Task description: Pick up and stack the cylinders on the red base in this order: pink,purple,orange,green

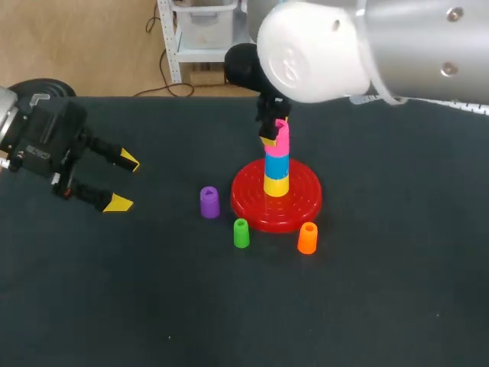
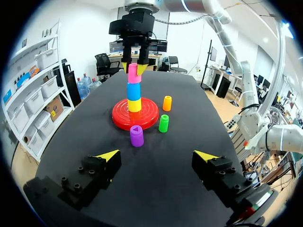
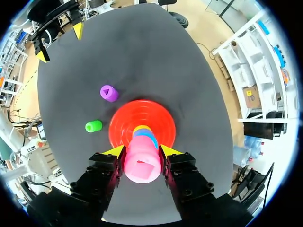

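Right tool (image 3: pixel 142 151): clamped on pink cylinder (image 3: pixel 141 166), topmost over red base (image 1: pixel 248 200).
Left tool (image 2: pixel 156 155): spread open, base's 9 o'clock.
Loose on surface (image 1: pixel 382 306): purple cylinder (image 1: pixel 209 202) 9 o'clock, green cylinder (image 1: pixel 241 233) 7, orange cylinder (image 1: pixel 307 238) 5.

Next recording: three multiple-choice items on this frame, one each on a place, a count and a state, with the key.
1. The purple cylinder is: A lifted in the air; B on the table beside the red base; C off the table.
2. Cylinders off the base: A one; B five; C three.
3. The right pincer is: A shut on the pink cylinder; B open; C out of view.
B, it stands next to the base; C, purple, green, orange; A, both fingers press it.
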Robot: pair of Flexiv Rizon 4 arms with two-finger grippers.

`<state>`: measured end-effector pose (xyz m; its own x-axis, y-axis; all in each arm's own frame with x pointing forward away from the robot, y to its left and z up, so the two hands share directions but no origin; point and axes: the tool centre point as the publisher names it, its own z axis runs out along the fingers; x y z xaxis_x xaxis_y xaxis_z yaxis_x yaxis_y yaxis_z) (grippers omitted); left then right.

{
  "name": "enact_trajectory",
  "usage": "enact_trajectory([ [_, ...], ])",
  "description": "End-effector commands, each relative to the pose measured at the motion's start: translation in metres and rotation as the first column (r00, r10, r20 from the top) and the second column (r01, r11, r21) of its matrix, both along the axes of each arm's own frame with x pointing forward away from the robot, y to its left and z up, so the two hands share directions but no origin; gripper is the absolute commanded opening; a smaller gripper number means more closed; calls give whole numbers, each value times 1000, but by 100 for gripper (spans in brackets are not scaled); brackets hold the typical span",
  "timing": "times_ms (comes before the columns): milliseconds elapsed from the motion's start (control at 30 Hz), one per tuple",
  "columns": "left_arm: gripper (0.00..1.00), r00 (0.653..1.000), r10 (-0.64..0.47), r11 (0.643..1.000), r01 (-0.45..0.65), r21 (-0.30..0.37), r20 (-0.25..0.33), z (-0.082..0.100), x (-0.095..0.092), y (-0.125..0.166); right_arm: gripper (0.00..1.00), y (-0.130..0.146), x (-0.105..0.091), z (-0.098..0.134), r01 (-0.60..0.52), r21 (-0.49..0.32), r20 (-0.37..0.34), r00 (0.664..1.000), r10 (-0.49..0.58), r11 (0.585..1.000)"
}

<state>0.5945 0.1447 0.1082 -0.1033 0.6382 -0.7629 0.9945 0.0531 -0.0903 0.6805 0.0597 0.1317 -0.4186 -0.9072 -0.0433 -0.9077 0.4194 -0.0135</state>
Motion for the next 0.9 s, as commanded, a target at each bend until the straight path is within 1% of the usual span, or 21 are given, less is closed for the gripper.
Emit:
enact_trajectory([
  [33, 100, 1000, -1, 1000, 1, -3, 3, -1, 0, 1, 0, -1, 4, -2, 4, 3, -13, 1000, -4, 1000],
  [267, 100, 1000, -1, 1000, 1, -3, 3, -1, 0, 1, 0, -6, 7, -6, 20, 8, -6, 1000, -19, 1000],
  [467, 100, 1000, -1, 1000, 1, -3, 3, -1, 0, 1, 0, -6, 8, -6, 20, 22, -14, 1000, -20, 1000],
  [567, 100, 1000, -1, 1000, 1, -3, 3, -1, 0, 1, 0, -5, 5, -6, 11, 28, -23, 1000, -11, 1000],
  [900, 100, 1000, -1, 1000, 1, -3, 3, -1, 0, 1, 0, -3, 0, -9, 0, 7, -8, 1000, 0, 1000],
])
